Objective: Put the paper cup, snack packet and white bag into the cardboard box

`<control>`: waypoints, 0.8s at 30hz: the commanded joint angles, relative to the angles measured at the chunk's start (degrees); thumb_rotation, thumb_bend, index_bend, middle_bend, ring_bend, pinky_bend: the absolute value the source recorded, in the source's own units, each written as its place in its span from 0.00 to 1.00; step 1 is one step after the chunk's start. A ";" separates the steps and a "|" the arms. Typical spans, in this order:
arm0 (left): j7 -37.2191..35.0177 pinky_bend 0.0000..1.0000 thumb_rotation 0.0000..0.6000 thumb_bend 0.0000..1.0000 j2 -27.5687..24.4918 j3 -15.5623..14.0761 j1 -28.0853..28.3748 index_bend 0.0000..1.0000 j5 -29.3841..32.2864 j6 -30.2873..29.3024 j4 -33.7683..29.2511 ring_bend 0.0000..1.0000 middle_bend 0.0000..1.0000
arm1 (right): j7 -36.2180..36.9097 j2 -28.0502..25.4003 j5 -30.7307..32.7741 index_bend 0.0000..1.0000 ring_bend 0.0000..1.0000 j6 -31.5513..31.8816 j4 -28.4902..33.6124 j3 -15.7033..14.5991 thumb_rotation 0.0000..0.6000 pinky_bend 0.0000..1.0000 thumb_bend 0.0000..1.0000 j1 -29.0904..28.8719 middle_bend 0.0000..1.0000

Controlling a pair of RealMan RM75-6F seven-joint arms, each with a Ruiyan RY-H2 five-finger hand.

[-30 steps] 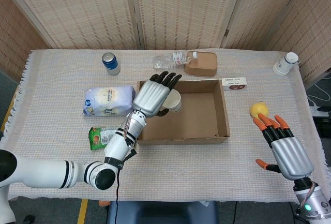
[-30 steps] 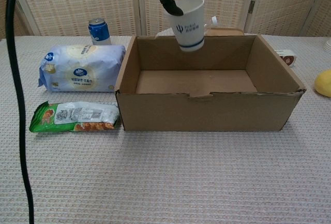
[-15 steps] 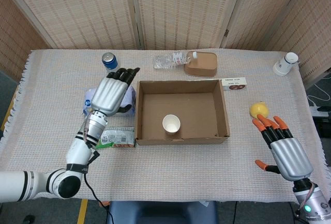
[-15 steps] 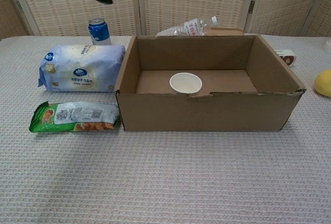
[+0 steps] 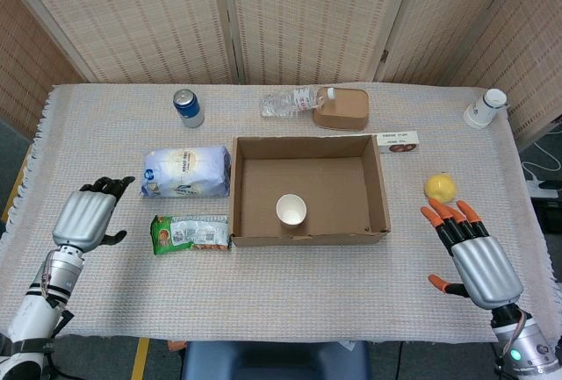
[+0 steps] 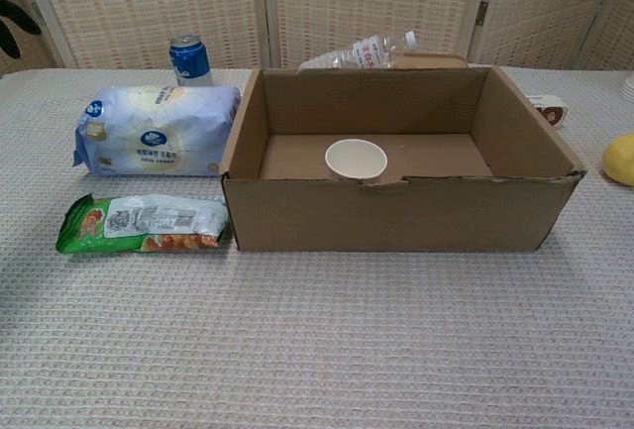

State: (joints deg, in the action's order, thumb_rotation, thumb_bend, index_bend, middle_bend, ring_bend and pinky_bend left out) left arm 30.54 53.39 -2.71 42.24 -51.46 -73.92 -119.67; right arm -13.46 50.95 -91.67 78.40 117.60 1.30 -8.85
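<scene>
The paper cup (image 5: 291, 210) (image 6: 356, 159) stands upright inside the cardboard box (image 5: 378, 189) (image 6: 396, 216), near its front wall. The white bag (image 5: 186, 172) (image 6: 156, 131) lies just left of the box. In front of it lies the green snack packet (image 5: 190, 233) (image 6: 142, 225), touching the box's front left corner. My left hand (image 5: 88, 215) hovers far left over the table, empty, fingers loosely apart; only a dark fingertip (image 6: 14, 25) shows in the chest view. My right hand (image 5: 472, 255) is open at the front right, holding nothing.
A blue can (image 5: 187, 107) (image 6: 190, 60), a lying water bottle (image 5: 288, 102) (image 6: 359, 53) and a brown bowl (image 5: 342, 108) sit behind the box. A small snack box (image 5: 398, 140), a yellow fruit (image 5: 440, 188) (image 6: 619, 159) and a white cup (image 5: 485, 108) lie to the right.
My left hand let go of the paper cup over the box, and the cup now stands inside. The hand then swung left and back to the table's left edge. My right hand barely moved.
</scene>
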 commanded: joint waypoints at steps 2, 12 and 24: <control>0.57 0.33 1.00 0.18 4.66 -1.28 -2.45 0.16 -2.93 0.65 1.30 0.16 0.23 | 0.11 -0.02 -0.02 0.00 0.00 0.17 0.02 0.06 1.00 0.00 0.00 0.04 0.00; 3.47 0.33 1.00 0.18 13.04 0.29 -3.33 0.17 -1.31 2.87 3.80 0.16 0.23 | 0.48 -0.33 -0.03 0.00 0.00 0.54 -0.02 0.18 1.00 0.00 0.00 0.13 0.00; 4.83 0.32 1.00 0.18 22.08 2.19 -3.33 0.17 -0.87 5.59 13.93 0.16 0.24 | 0.75 -0.60 0.35 0.00 0.00 0.65 -0.03 0.39 1.00 0.00 0.00 0.12 0.00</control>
State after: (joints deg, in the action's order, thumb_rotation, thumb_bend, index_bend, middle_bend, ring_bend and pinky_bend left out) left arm 35.12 74.89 -0.72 38.90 -52.32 -68.69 -106.34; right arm -12.72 50.35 -91.34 79.06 117.58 1.68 -8.72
